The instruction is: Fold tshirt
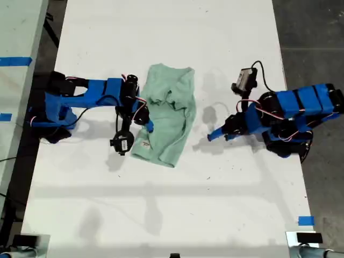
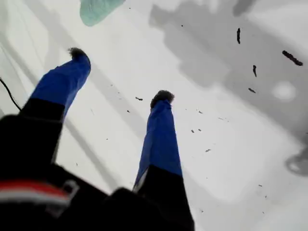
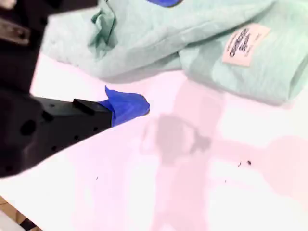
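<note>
The pale mint-green tshirt (image 1: 171,115) lies crumpled and partly folded lengthwise in the middle of the white table (image 1: 161,204), its white label (image 1: 144,144) facing up near its lower edge in the exterior view. My second gripper (image 1: 146,126) reaches in from the exterior view's left and stands open at the cloth's edge. In the second wrist view one blue fingertip (image 3: 126,106) hovers above the table beside the tshirt (image 3: 192,29) and the other lies over the cloth. My first gripper (image 1: 210,136), on the exterior view's right, is open (image 2: 120,74) over bare table, apart from the tshirt (image 2: 96,8).
Both arm bases sit near the table's side edges in the exterior view, with wires around them. Blue tape marks (image 1: 305,220) lie at the exterior view's lower right corner and on a neighbouring surface (image 1: 15,61) at its left. Dark floor borders the table's right side.
</note>
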Robot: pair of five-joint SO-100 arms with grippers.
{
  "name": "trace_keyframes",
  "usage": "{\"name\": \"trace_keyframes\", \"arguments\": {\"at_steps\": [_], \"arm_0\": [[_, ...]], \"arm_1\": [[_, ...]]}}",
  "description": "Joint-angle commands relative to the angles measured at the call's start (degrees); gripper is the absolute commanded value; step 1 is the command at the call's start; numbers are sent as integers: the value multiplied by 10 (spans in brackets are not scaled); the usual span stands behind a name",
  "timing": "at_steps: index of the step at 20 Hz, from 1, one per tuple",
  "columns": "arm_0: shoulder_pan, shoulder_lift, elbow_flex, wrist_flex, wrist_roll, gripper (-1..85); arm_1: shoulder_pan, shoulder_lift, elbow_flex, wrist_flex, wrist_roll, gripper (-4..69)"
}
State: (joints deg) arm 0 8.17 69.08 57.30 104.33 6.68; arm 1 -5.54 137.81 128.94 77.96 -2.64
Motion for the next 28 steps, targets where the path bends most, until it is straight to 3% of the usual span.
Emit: {"name": "trace_keyframes", "arguments": {"at_steps": [1, 5, 10, 14, 17, 18, 19, 21, 25, 28], "arm_0": [[21, 176, 190, -28, -27, 280], [56, 403, 519, -159, -105, 275], [105, 599, 704, -178, -203, 276], [115, 639, 739, -178, -215, 271], [115, 595, 692, -199, -185, 265], [111, 519, 613, -177, -172, 283], [106, 427, 514, -144, -150, 297], [96, 285, 355, -158, -70, 299], [85, 102, 166, -171, -9, 298], [83, 22, 85, -163, 0, 302]], "arm_1": [[-19, 69, 24, 30, 25, 262], [-46, 171, 97, 55, 60, 269], [-63, 217, 143, 58, 76, 282], [-63, 217, 149, 54, 78, 282], [-62, 187, 133, 30, 69, 274], [-57, 143, 108, 10, 56, 272], [-48, 80, 72, -18, 36, 272], [-33, -80, -37, -76, -9, 272], [-26, -419, -345, -81, -73, 277], [-21, -625, -557, -28, -98, 285]]}}
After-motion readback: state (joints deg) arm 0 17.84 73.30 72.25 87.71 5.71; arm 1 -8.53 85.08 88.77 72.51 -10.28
